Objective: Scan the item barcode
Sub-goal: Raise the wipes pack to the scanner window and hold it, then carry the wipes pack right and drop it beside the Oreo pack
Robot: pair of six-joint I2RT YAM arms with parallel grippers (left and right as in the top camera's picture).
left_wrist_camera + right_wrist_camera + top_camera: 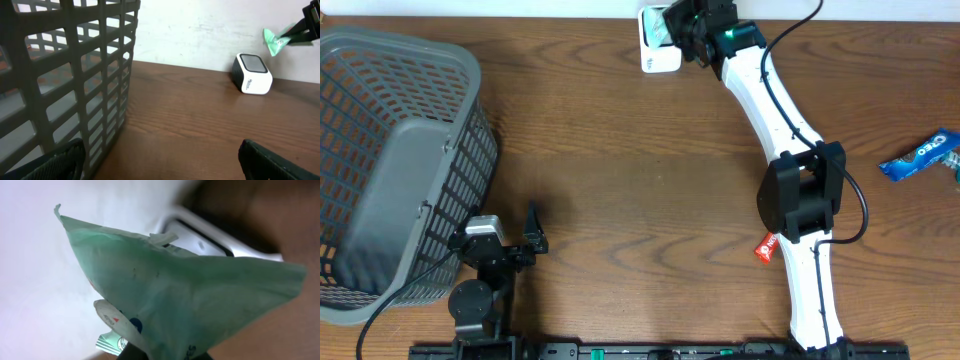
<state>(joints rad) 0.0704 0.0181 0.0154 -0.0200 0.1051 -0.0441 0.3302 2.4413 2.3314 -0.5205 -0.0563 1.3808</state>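
Green packet (170,295), pinched in the right gripper (685,25) over the scanner (252,74), likely needs its barcode tilted squarely toward the window, while the left gripper (160,162) rests agape.

Overhead looks straight down, left wrist low across the table (620,180), right wrist close up; all share the scanner (252,74).

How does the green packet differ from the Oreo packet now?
The green packet is pale green; the Oreo packet is blue with white lettering. The green packet hangs pinched in the right end effector near the scanner; the Oreo packet lies loose on the table, far right. Both are crinkled wrappers.
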